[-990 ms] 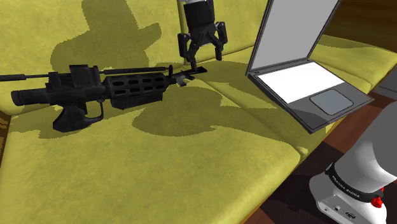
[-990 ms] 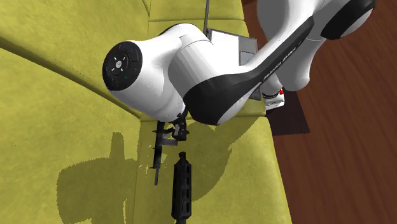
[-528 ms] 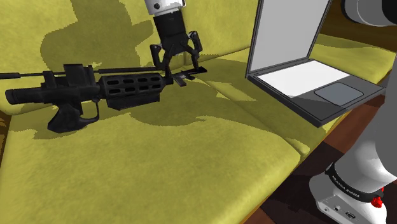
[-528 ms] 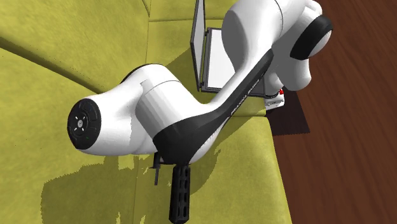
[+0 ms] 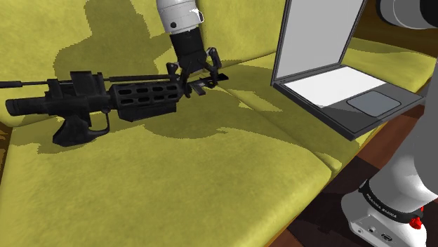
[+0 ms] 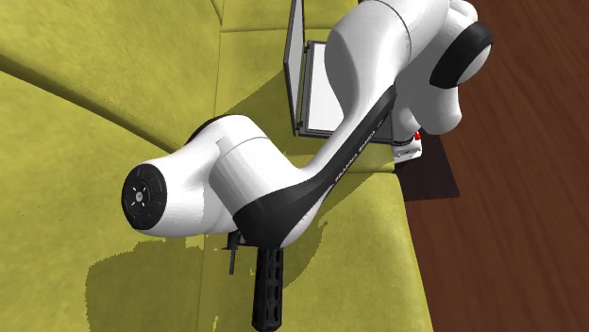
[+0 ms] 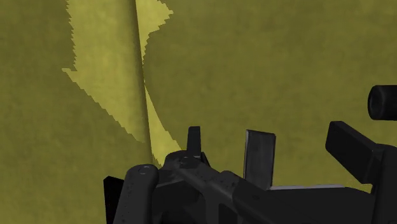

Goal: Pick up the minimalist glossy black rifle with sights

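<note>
Rifle (image 5: pixel 133 98), all black and glossy, lying flat on the seat of a yellow-green sofa (image 5: pixel 210 182), lengthwise from the shoulder view's left edge toward the middle. Separate bulky gun with a pistol grip in front of it, at that view's left. Perforated handguard farther right, then the end of the slim rifle behind, with small upright sight parts, nearest the open laptop (image 5: pixel 330 84). Rifle and laptop apart, with a cushion seam between them.

End effector (image 5: pixel 195 81) pointing down from the white arm (image 5: pixel 179 14), set right at the slim rifle's end, just past the handguard. Fingers spread, one on each side of the rifle's narrow part, with nothing visibly clasped. Contact with the rifle impossible to judge, black on black. Rifle resting on the cushion, not lifted.

From the wrist view: rifle (image 7: pixel 254 197) very close under the camera, with a sight post and a flat upright plate rising from its top. Sofa (image 7: pixel 267 63) fabric and a cushion seam behind. Fingers hard to separate from the rifle's dark shapes there.

From the second exterior view: arm (image 6: pixel 283 189) bent low over the sofa (image 6: pixel 113 94), with the handguard of the bulky gun sticking out below the forearm. Laptop (image 6: pixel 307 85) standing open behind the arm. Wooden floor (image 6: pixel 491 236) at that view's right.
</note>
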Controlling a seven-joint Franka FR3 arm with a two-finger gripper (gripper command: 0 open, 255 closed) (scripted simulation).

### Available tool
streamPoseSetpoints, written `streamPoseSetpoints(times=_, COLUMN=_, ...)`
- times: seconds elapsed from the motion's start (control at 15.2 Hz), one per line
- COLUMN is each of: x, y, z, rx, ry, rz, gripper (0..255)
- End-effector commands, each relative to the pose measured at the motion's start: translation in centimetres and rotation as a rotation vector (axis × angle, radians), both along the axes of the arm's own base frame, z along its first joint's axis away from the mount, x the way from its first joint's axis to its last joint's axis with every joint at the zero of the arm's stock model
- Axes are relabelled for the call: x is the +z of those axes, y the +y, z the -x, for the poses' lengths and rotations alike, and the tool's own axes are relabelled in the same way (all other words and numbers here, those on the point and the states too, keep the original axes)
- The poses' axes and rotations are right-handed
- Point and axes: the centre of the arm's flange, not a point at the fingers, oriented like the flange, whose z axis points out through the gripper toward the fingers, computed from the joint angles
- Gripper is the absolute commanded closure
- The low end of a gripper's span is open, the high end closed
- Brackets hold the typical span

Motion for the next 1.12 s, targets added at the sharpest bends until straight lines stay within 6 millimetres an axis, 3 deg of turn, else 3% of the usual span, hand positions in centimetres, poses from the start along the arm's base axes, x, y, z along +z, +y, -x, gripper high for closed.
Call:
streamPoseSetpoints(times=0.0, x=-0.1, y=0.0, z=0.0, rx=0.000, ry=0.000, rz=0.000, gripper=255)
streamPoseSetpoints(times=0.59, x=-0.1, y=0.0, z=0.0, rx=0.000, ry=0.000, rz=0.000, gripper=255)
streamPoseSetpoints(times=1.06, x=3.6, y=0.0, z=0.0, rx=0.000, ry=0.000, rz=0.000, gripper=255)
